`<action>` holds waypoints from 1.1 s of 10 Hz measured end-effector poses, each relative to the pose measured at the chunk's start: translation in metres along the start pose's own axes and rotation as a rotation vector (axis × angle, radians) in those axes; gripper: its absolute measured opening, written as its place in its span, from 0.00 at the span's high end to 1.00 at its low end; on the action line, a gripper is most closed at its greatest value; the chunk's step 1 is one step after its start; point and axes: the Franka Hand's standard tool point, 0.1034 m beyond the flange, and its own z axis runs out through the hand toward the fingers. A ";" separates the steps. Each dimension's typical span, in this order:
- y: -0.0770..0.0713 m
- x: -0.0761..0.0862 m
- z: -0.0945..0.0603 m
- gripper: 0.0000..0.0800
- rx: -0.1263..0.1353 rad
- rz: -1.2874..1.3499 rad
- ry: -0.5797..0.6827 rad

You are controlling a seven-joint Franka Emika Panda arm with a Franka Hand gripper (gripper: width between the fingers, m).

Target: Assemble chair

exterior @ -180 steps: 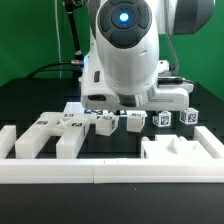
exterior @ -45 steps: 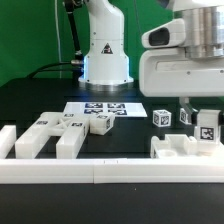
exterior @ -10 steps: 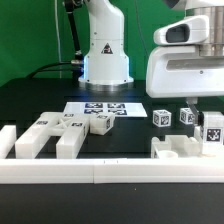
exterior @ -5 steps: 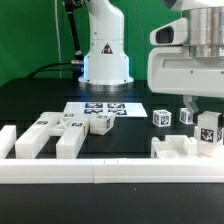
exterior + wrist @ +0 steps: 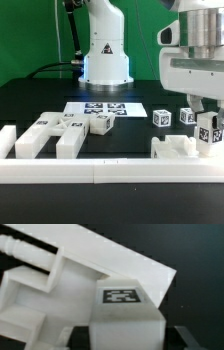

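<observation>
Exterior cam sits low, almost level with the black surface (image 5: 40,100). It peeks over the white rail (image 5: 100,172) up front and faces the arm base (image 5: 104,55) and green backdrop (image 5: 30,40) from a middling distance. Wrist cam is jammed right up against a tagged block (image 5: 125,308), which fills the lower middle of its frame. Both views catch that same tagged block (image 5: 208,132), over at the exterior view's right.

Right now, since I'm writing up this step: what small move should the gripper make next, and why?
Probably open and let go of the tagged block at the notched white part. The gripper is shut on the block, which stands at that part's edge on the exterior view's right; whether it is seated is unclear.
</observation>
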 end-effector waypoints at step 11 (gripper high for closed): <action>-0.001 -0.006 0.000 0.19 -0.003 -0.466 0.001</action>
